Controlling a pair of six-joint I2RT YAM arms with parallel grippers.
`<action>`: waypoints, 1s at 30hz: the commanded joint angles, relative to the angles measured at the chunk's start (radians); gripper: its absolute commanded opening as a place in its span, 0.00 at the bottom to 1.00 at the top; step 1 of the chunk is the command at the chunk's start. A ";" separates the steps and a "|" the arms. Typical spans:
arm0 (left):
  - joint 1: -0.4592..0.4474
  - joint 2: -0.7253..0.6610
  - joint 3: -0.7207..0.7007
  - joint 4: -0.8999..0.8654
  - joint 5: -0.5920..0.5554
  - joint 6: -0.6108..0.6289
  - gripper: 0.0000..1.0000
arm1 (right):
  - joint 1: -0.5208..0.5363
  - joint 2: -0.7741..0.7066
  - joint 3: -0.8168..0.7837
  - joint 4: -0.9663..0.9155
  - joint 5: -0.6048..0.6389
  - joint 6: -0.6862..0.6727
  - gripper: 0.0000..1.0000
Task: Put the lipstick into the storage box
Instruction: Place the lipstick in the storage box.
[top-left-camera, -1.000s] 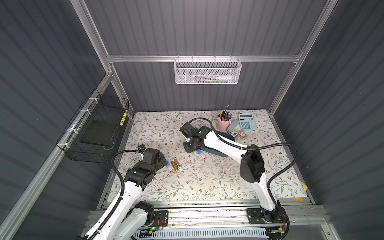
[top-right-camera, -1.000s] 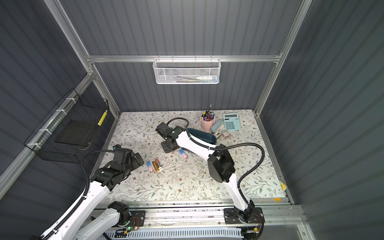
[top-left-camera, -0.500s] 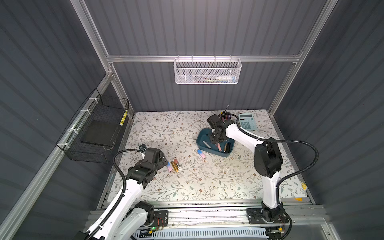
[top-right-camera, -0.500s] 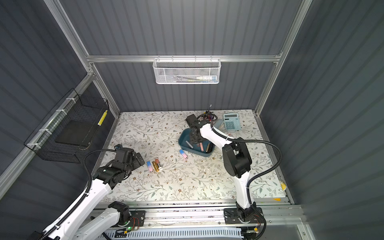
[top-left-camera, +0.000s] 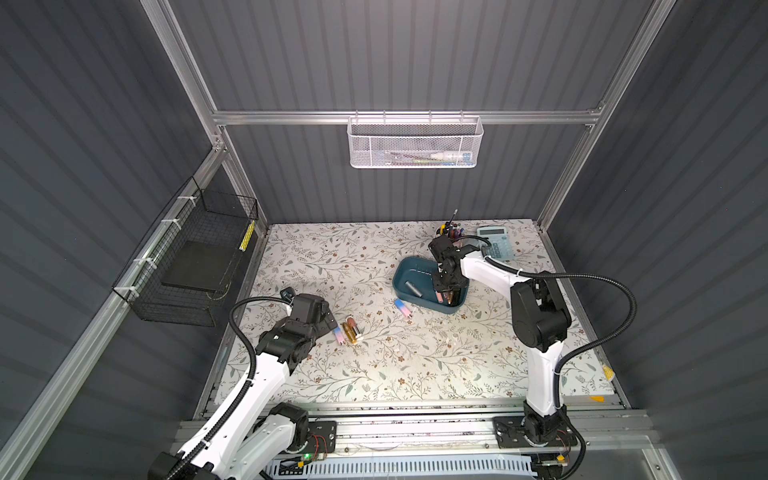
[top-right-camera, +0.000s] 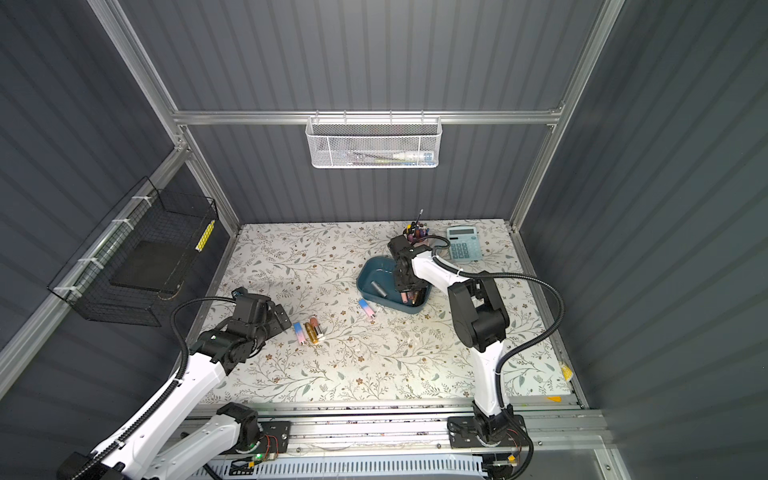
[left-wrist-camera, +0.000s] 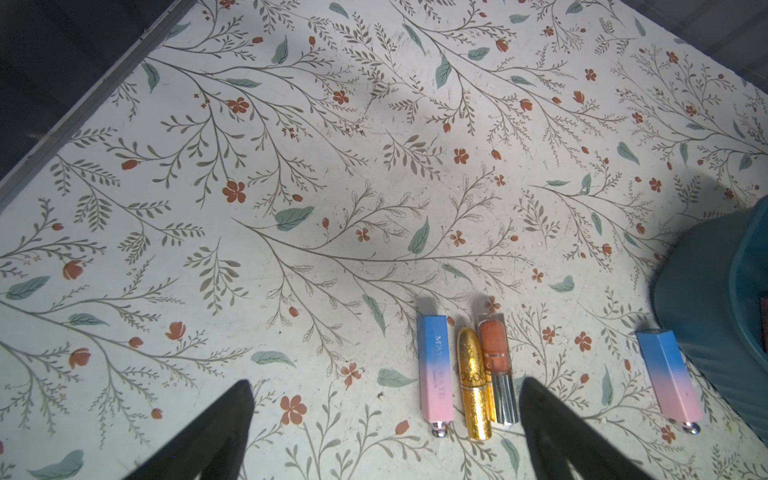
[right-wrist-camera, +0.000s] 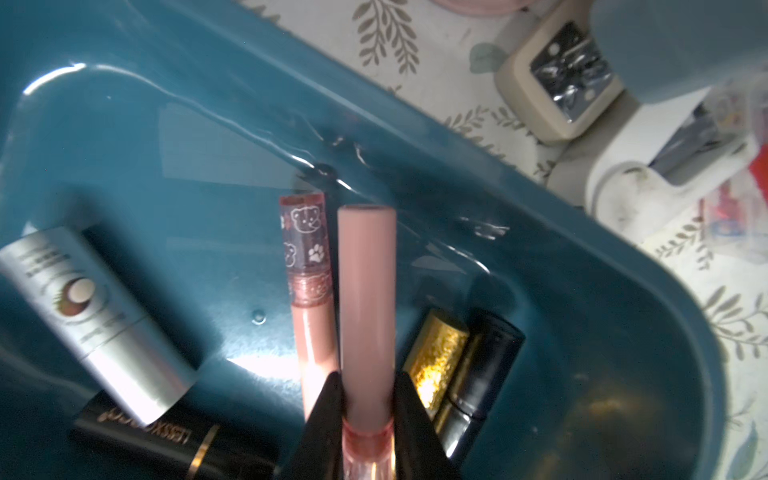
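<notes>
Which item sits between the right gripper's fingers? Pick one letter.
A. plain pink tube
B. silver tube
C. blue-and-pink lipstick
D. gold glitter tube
A: in the right wrist view the black fingers of the right gripper flank the plain pink tube over the storage box.

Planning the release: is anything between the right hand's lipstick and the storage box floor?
Nothing visible: the right hand holds the pink lipstick over the storage box's bare floor, between bear-print gloss and gold tube.
</notes>
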 joint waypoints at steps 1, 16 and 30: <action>-0.002 0.008 0.018 0.006 0.009 0.005 1.00 | -0.001 0.015 -0.008 0.009 0.038 -0.009 0.27; -0.002 0.009 0.005 0.005 0.017 -0.012 1.00 | 0.108 -0.118 -0.023 0.022 0.035 -0.020 0.33; -0.003 -0.101 0.003 -0.094 -0.014 -0.032 1.00 | 0.377 0.037 0.168 0.006 -0.119 0.033 0.34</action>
